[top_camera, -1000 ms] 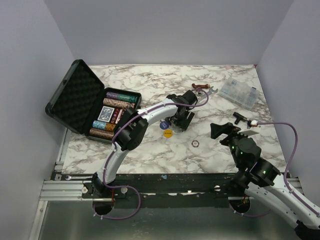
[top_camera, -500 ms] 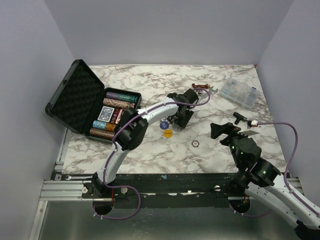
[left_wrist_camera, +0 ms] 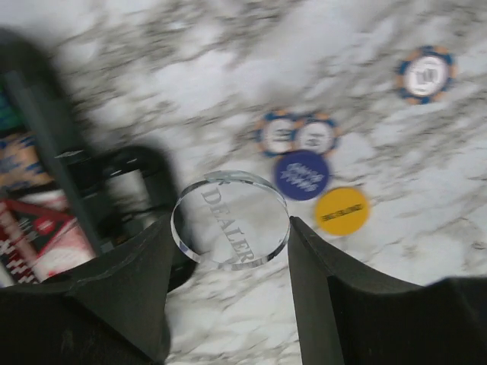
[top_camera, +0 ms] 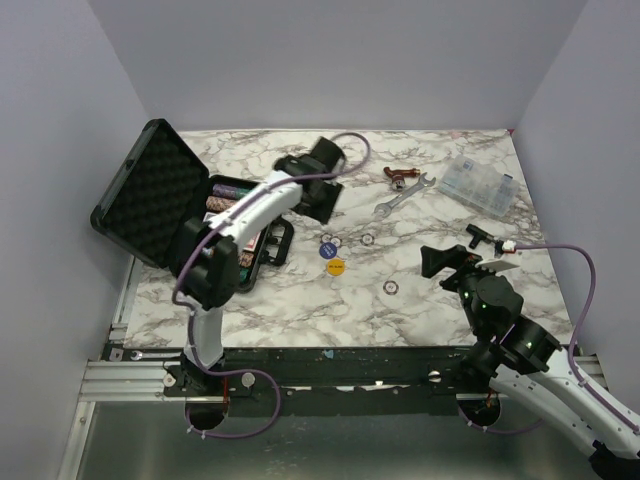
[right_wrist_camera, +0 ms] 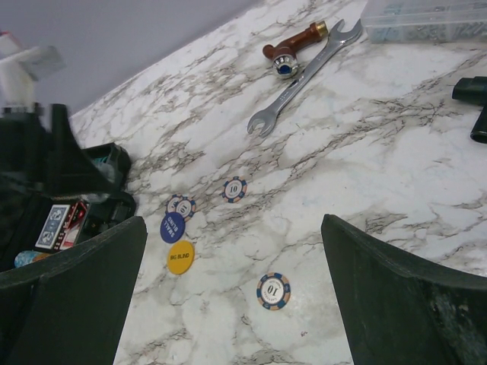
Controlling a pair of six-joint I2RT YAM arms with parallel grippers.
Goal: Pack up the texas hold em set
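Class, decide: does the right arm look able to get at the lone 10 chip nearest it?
Probably yes. The right pincer is open, the 10 chip lies flat just ahead of it, and nothing stands between them.

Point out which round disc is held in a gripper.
The clear DEALER disc, pinched in the left gripper; the blue disc, yellow disc and striped 10 chips lie loose on the table.
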